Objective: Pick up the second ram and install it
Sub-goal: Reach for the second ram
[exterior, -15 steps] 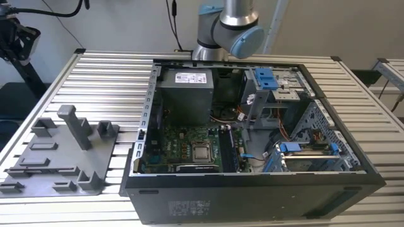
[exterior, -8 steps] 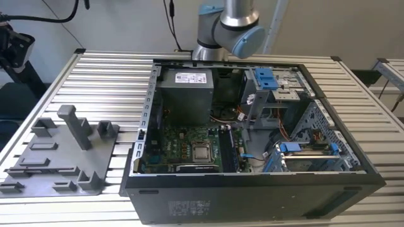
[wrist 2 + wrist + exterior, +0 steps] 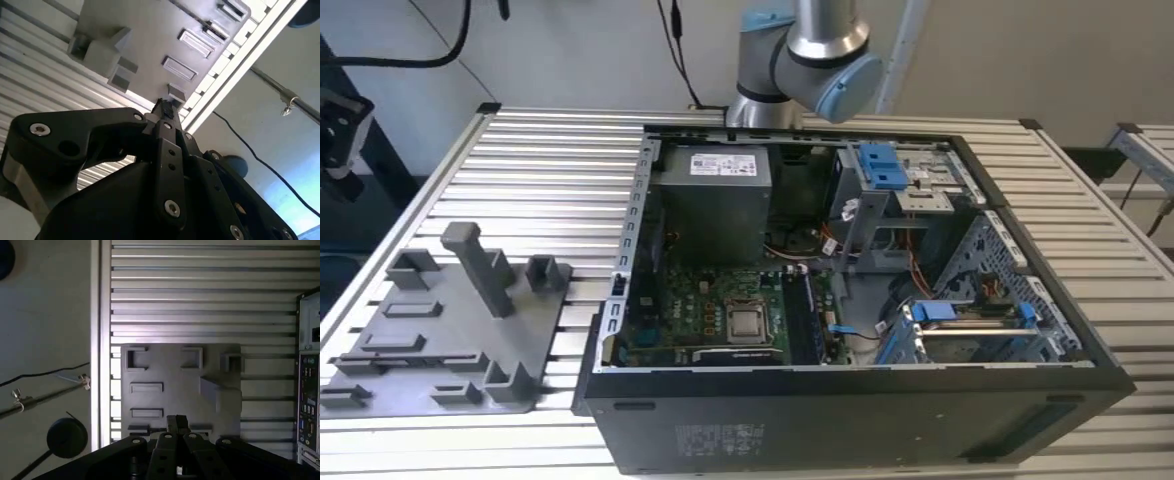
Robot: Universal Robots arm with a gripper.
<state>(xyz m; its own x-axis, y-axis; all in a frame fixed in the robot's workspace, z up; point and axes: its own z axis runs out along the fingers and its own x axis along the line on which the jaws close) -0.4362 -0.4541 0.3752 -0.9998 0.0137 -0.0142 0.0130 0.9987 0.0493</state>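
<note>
well, my gripper (image 3: 176, 422) hangs over the grey holder tray (image 3: 175, 370) on the counter (image 3: 200, 290), jaws together with nothing i can see between them. where the second ram sits i cannot tell. i judge it light, stiff and fragile, so hold it by the long edges. beyond, inside the computer case (image 3: 854, 385), the white label (image 3: 724, 162) is too small to read.

Exterior view cam high, angled down on desk (image 3: 547, 160), PC case (image 3: 854, 420) centre, grey tray (image 3: 400, 345) at the exterior view's left, both wrist views close behind pincer (image 3: 176, 422) (image 3: 162, 107), facing tray & desk, shared w/ exterior.
</note>
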